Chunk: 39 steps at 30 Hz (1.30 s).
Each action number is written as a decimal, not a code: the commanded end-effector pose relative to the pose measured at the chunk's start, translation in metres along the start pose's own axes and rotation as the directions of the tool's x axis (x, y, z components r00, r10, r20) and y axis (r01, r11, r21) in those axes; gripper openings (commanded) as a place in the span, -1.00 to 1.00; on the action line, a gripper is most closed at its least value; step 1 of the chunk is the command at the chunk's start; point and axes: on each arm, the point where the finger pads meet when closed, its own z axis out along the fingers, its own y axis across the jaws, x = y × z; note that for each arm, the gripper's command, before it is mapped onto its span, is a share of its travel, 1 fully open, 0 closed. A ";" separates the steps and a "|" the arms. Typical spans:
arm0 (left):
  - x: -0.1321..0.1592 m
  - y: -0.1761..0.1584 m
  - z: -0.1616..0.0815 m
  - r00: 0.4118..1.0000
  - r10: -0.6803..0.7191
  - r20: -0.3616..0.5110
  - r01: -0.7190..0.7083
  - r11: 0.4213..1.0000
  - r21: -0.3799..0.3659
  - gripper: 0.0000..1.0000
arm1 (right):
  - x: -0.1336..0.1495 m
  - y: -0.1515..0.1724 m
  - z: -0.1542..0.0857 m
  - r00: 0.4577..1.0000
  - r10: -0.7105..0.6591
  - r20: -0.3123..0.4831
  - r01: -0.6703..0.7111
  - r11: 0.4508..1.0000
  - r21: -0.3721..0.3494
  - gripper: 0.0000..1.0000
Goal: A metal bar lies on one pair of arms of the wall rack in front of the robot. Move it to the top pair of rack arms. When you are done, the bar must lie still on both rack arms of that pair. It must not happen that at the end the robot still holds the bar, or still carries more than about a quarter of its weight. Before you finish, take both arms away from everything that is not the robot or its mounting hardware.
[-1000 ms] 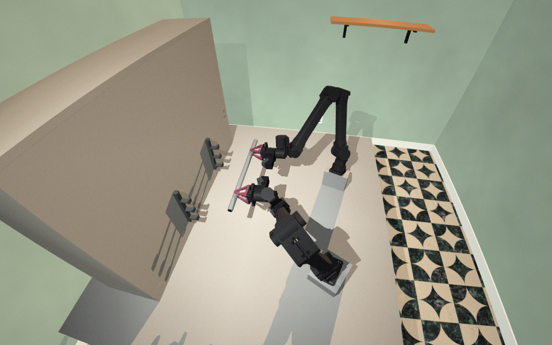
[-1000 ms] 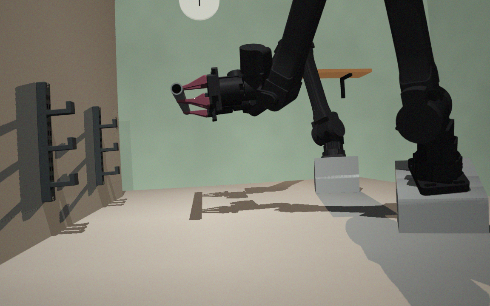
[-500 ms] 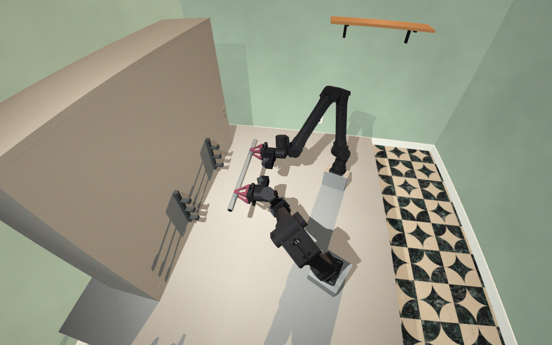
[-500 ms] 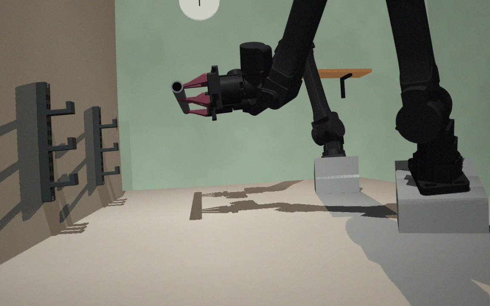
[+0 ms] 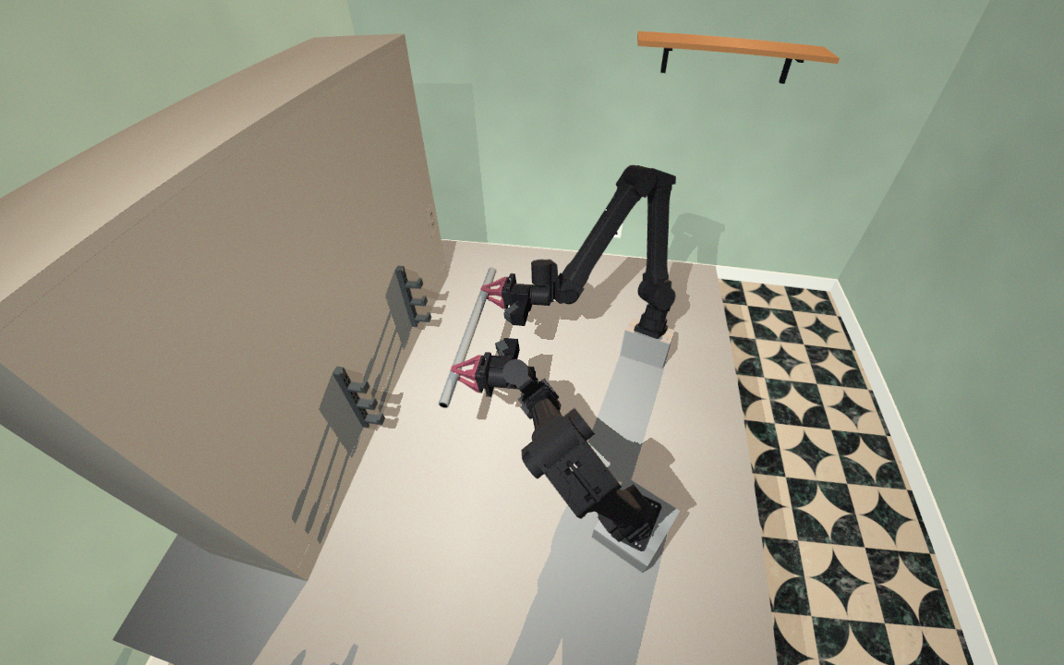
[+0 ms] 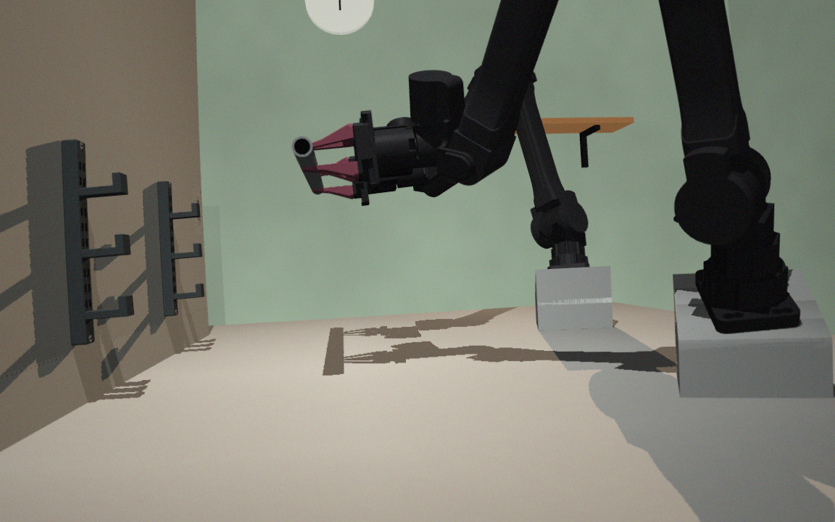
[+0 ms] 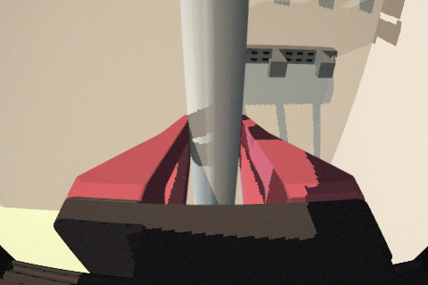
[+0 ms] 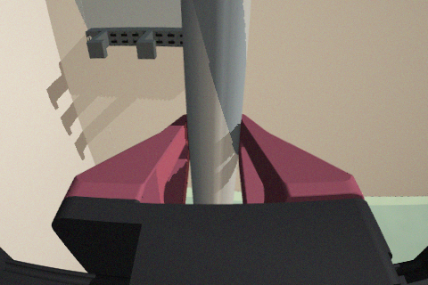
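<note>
Bar point(image 5: 469, 331) point(image 6: 308, 163) point(image 7: 214, 53) point(image 8: 216, 53): level, apart from rack; I judge it raised to clear top arms point(image 5: 358, 386) point(image 5: 414, 284) point(image 6: 99, 191) point(image 6: 183, 214).
Left gripper point(image 5: 454, 369) point(image 6: 310, 157) point(image 7: 216, 118), right gripper point(image 5: 484, 288) point(image 6: 318, 185) point(image 8: 214, 117): narrowed, both clamping bar; 2 grips likely limit tilt.
</note>
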 end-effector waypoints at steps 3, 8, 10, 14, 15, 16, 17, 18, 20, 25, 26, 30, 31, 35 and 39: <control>-0.004 0.065 0.009 1.000 -0.018 -0.017 0.016 0.995 -0.100 -1.00 | -0.008 -0.051 0.004 0.999 0.032 0.008 -0.032 0.996 0.088 -1.00; -0.004 0.066 0.009 1.000 -0.018 -0.017 0.016 0.995 -0.100 -1.00 | -0.008 -0.050 0.004 0.999 0.032 0.008 -0.032 0.996 0.088 -1.00; -0.004 0.066 0.009 1.000 -0.018 -0.017 0.016 0.995 -0.100 -1.00 | -0.008 -0.050 0.004 0.999 0.032 0.008 -0.032 0.996 0.088 -1.00; -0.004 0.067 0.009 1.000 -0.018 -0.017 0.016 0.995 -0.100 -1.00 | -0.008 -0.050 0.004 0.999 0.032 0.008 -0.032 0.996 0.088 -1.00; -0.004 0.067 0.009 1.000 -0.018 -0.017 0.016 0.995 -0.100 -1.00 | -0.008 -0.050 0.004 0.999 0.032 0.008 -0.032 0.996 0.088 -1.00; -0.004 0.067 0.009 1.000 -0.018 -0.017 0.016 0.995 -0.100 -1.00 | -0.008 -0.050 0.004 0.999 0.032 0.008 -0.032 0.996 0.088 -1.00; -0.004 0.067 0.009 1.000 -0.018 -0.017 0.016 0.995 -0.100 -1.00 | -0.008 -0.050 0.004 0.999 0.032 0.008 -0.032 0.996 0.088 -1.00; -0.004 0.067 0.009 1.000 -0.018 -0.017 0.016 0.995 -0.100 -1.00 | -0.008 -0.050 0.004 0.999 0.032 0.008 -0.032 0.996 0.088 -1.00; -0.004 0.067 0.009 1.000 -0.018 -0.017 0.016 0.995 -0.100 -1.00 | -0.008 -0.050 0.004 0.999 0.032 0.008 -0.032 0.996 0.088 -1.00; -0.004 0.068 0.009 1.000 -0.018 -0.017 0.016 0.995 -0.100 -1.00 | -0.008 -0.049 0.004 0.999 0.032 0.008 -0.032 0.996 0.088 -1.00; -0.004 0.068 0.009 1.000 -0.018 -0.017 0.016 0.995 -0.100 -1.00 | -0.008 -0.049 0.004 0.999 0.032 0.008 -0.032 0.996 0.088 -1.00; -0.004 0.069 0.009 1.000 -0.018 -0.017 0.016 0.995 -0.100 -1.00 | -0.008 -0.049 0.004 0.999 0.032 0.008 -0.032 0.996 0.088 -1.00; -0.004 0.069 0.009 1.000 -0.018 -0.017 0.016 0.995 -0.100 -1.00 | -0.008 -0.049 0.004 0.999 0.032 0.008 -0.032 0.996 0.088 -1.00; -0.004 0.069 0.009 1.000 -0.018 -0.017 0.016 0.995 -0.100 -1.00 | -0.008 -0.049 0.003 0.999 0.032 0.008 -0.032 0.996 0.088 -1.00; -0.005 0.070 0.012 1.000 -0.018 -0.017 0.016 0.995 -0.100 -1.00 | -0.008 -0.049 0.007 0.999 0.032 0.008 -0.032 0.996 0.088 -1.00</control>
